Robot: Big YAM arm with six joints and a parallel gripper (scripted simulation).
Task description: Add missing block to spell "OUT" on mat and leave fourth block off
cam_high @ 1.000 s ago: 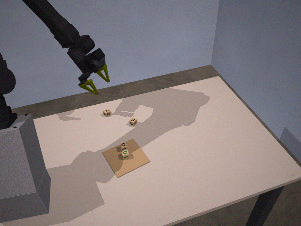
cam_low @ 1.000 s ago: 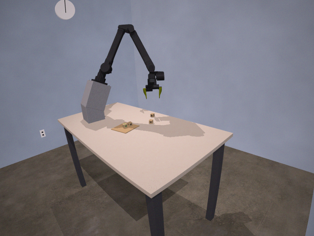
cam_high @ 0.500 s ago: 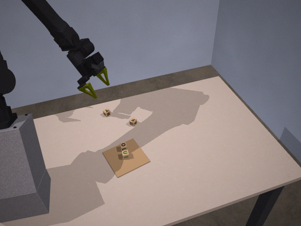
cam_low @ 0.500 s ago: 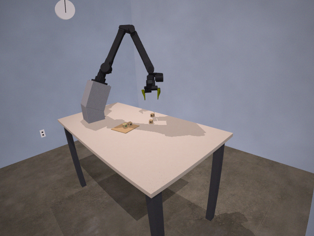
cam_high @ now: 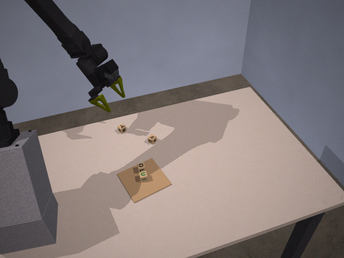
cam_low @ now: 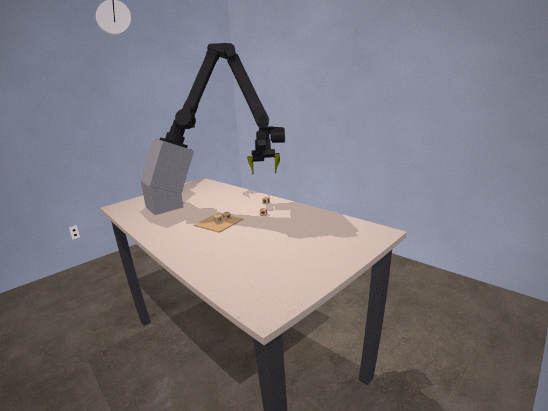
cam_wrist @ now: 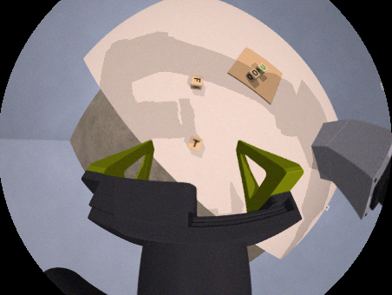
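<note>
A tan mat [cam_high: 144, 181] lies near the middle of the table, with an O block [cam_high: 141, 165] and a U block [cam_high: 142, 175] side by side on it. Two loose blocks lie off the mat, towards the back edge. One block [cam_high: 122, 128] shows a T on top and a B on its side. The other block [cam_high: 152, 138] has letters I cannot read surely. My gripper [cam_high: 115, 103] hangs open and empty, high above the T block. In the wrist view the T block [cam_wrist: 196, 143] sits between the fingers of my gripper [cam_wrist: 195, 144], far below, and the mat lies beyond.
The grey base pedestal [cam_high: 22, 188] stands at the table's left end. The back table edge runs just behind the loose blocks. The arm throws a wide shadow across the table from the pedestal towards the far right.
</note>
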